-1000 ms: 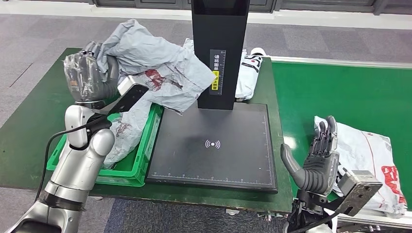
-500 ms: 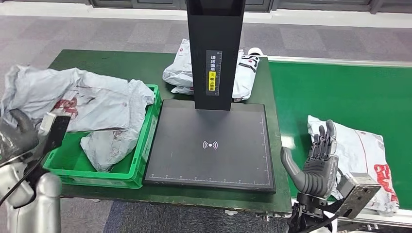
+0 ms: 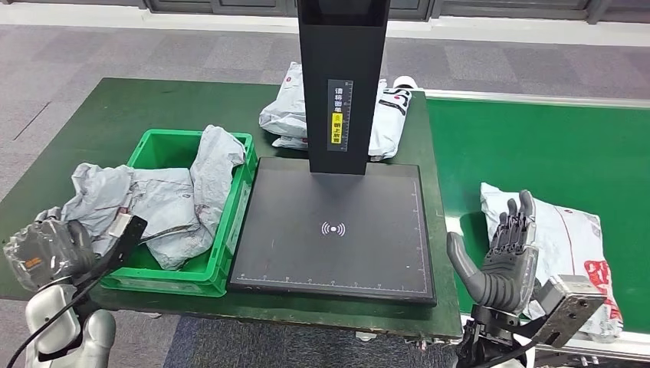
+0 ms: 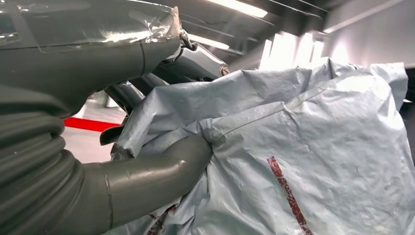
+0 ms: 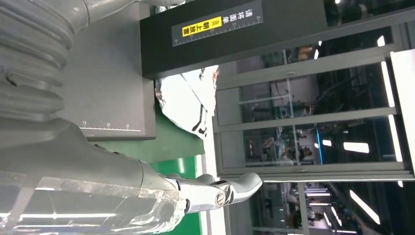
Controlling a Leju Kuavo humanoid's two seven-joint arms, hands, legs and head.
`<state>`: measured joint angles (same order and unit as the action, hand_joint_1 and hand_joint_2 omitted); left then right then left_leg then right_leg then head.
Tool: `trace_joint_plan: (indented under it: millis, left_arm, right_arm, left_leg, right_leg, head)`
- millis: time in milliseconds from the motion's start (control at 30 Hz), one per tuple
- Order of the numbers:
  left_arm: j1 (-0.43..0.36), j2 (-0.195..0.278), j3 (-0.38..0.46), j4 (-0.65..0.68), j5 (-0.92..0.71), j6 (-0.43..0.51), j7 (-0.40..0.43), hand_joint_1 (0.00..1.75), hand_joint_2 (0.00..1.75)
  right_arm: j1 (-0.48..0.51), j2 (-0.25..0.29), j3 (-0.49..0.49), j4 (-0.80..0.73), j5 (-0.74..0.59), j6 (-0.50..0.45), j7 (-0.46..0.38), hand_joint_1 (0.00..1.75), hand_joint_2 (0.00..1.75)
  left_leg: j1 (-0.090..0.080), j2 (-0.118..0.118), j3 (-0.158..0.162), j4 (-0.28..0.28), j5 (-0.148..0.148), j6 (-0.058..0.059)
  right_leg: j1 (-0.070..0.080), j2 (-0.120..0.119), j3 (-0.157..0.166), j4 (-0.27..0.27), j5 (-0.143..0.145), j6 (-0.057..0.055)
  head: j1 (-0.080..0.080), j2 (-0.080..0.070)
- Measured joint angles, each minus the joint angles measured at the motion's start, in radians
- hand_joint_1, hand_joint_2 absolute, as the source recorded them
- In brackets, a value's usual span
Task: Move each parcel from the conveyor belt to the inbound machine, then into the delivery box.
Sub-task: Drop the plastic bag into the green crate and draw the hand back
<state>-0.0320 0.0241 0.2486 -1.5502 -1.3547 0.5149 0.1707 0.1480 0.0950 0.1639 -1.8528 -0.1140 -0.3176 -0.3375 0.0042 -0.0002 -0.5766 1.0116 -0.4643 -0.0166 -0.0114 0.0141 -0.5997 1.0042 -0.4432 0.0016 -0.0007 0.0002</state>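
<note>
A crumpled grey parcel (image 3: 165, 203) lies half in the green delivery box (image 3: 165, 280), with one end spilling over the box's left rim. My left hand (image 3: 47, 253) hangs low at the table's front left corner and grips that end. In the left wrist view the thumb (image 4: 147, 176) presses into the grey parcel (image 4: 313, 147). A white parcel with red print (image 3: 571, 238) lies on the green conveyor belt (image 3: 536, 146). My right hand (image 3: 502, 264) stands open beside it, fingers pointing up, holding nothing. The black inbound machine plate (image 3: 333, 230) is bare.
The machine's black column (image 3: 341, 84) rises behind the plate. White parcels (image 3: 391, 115) lie behind it on the green table (image 3: 115, 107). In the right wrist view the column (image 5: 235, 34) and a white parcel (image 5: 188, 100) appear beyond my right hand (image 5: 73, 171).
My left arm has swung down and to the left with the grey parcel, from high above the box down to its rim, so the parcel now rests in the box. The right hand has hardly moved.
</note>
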Motion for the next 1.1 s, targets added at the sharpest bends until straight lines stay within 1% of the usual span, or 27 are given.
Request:
trace_joint_plan:
  millis: [67,133,233,300,400,533,567,667,700,767,900,1100]
  left_arm:
    - [0.0,0.004,-0.021,0.008,0.009,-0.014,0.0,1.75,1.75]
    - [0.0,0.009,-0.041,0.015,0.047,-0.058,-0.019,1.75,1.75]
    - [0.001,0.018,-0.094,0.024,0.188,-0.178,-0.095,1.75,1.75]
    - [0.002,0.023,-0.146,0.029,0.286,-0.23,-0.151,1.75,1.75]
    - [0.003,0.029,-0.219,0.029,0.362,-0.249,-0.203,1.75,1.75]
    - [0.002,0.039,-0.284,0.024,0.393,-0.255,-0.242,1.75,1.75]
    - [0.0,0.042,-0.301,0.021,0.403,-0.255,-0.263,1.59,1.75]
    - [-0.018,0.048,-0.372,0.013,0.438,-0.261,-0.325,0.31,1.75]
    - [-0.027,0.049,-0.397,0.011,0.448,-0.267,-0.335,0.03,1.75]
    - [-0.05,0.052,-0.447,0.008,0.461,-0.281,-0.341,0.0,1.75]
    - [-0.097,0.058,-0.516,0.018,0.467,-0.307,-0.333,0.0,0.0]
    - [-0.173,0.062,-0.548,0.08,0.48,-0.316,-0.284,0.0,0.0]
  right_arm:
    - [0.002,0.0,-0.001,0.0,-0.001,0.002,-0.002,0.0,1.75]
    - [0.004,0.0,-0.004,0.0,-0.002,0.005,-0.003,0.0,1.75]
    - [0.005,0.0,-0.012,0.0,-0.002,0.022,-0.004,0.0,1.75]
    - [0.005,0.0,-0.018,0.0,0.0,0.04,-0.003,0.0,1.75]
    - [0.005,0.001,-0.03,0.0,0.005,0.056,-0.002,0.0,1.75]
    - [0.004,0.002,-0.035,0.0,0.008,0.067,-0.002,0.0,1.75]
    - [0.004,0.002,-0.035,0.0,0.009,0.072,-0.002,0.0,1.75]
    - [-0.004,0.002,-0.036,0.0,0.009,0.083,-0.001,0.0,1.75]
    - [-0.008,0.002,-0.036,0.001,0.009,0.084,-0.001,0.0,1.75]
    - [-0.018,0.002,-0.036,0.003,0.009,0.085,-0.001,0.0,1.75]
    - [-0.027,0.002,-0.036,0.009,0.006,0.082,-0.002,0.0,1.75]
    - [-0.028,0.002,-0.036,0.011,-0.003,0.066,-0.004,0.0,1.75]
  left_leg:
    - [0.0,0.0,0.0,0.0,0.0,0.0]
    - [0.0,0.0,0.0,0.0,0.001,-0.001]
    - [0.0,-0.001,0.0,0.0,0.001,-0.001]
    - [0.0,-0.002,0.0,0.0,0.001,-0.001]
    - [0.0,-0.002,0.0,0.0,0.001,-0.001]
    - [0.0,-0.002,0.0,0.0,0.001,-0.001]
    - [0.0,-0.002,0.0,0.0,0.001,-0.001]
    - [0.0,-0.003,0.0,0.0,0.001,-0.001]
    - [0.0,-0.003,0.0,0.0,0.001,-0.001]
    - [0.001,-0.004,0.0,0.0,0.001,-0.001]
    - [0.001,-0.004,0.0,0.0,0.001,-0.001]
    - [0.001,-0.004,0.0,0.0,0.002,-0.001]
  right_leg:
    - [0.0,0.0,0.0,0.0,0.0,0.0]
    - [0.0,0.0,0.0,0.0,0.0,0.0]
    - [0.0,-0.001,0.0,0.0,0.0,0.0]
    - [0.0,-0.002,0.0,0.0,0.0,0.0]
    - [0.0,-0.002,0.0,0.0,0.0,0.0]
    - [0.0,-0.002,0.0,0.0,0.0,0.0]
    - [0.0,-0.002,0.0,0.0,0.0,0.0]
    - [0.0,-0.004,0.0,0.0,0.0,0.0]
    - [0.0,-0.004,0.0,0.0,0.0,0.0]
    - [0.0,-0.005,0.001,0.0,0.0,0.0]
    - [0.0,-0.005,0.0,0.0,0.001,0.0]
    - [0.0,-0.005,0.0,0.0,0.001,-0.001]
  head:
    - [0.0,0.0]
    - [0.0,0.0]
    - [0.0,0.0]
    - [0.0,0.0]
    - [0.0,0.0]
    - [0.0,0.0]
    - [0.0,0.0]
    - [0.0,0.0]
    - [0.0,0.0]
    - [0.0,0.0]
    - [0.0,0.0]
    - [0.0,0.0]
